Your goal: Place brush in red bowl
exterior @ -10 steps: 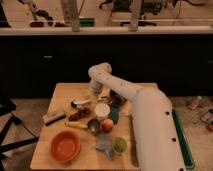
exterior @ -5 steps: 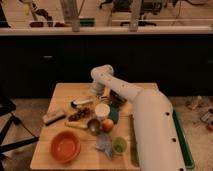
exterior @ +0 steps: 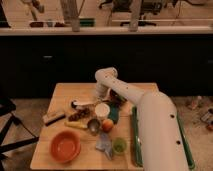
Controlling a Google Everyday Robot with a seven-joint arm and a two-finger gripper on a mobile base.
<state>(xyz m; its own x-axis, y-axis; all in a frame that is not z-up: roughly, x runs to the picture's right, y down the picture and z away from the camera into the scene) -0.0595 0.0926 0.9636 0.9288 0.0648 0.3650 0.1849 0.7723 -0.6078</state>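
Since the brush (exterior: 82, 104) lies flat on the pale wooden bench (exterior: 62, 93), just left of the white cup (exterior: 102, 110) and with its handle already between the fingers, best treated as a reach-and-grasp step not yet done; worth keeping the end effector (exterior: 101, 95) down over the straight white handle rather than the small dark round head at its left end; jaws set across the handle's width, near its middle, to keep so long and slim a thing from tipping when raised; care needed beside the cup and the dark clutter just below the handle, both close enough to be knocked. Hard to make out the end effector itself, low at the end of the white arm (exterior: 120, 87) just above the cup and near the handle's right end; cannot tell how far apart it stands, nor see anything held in it. Worth a clear lift before carrying toward the red bowl (exterior: 65, 146) at the bench's near left corner, well apart from the brush; bowl wide, round, smooth orange-red plastic, empty inside, an easy target; handle probably left leaning on the rim.
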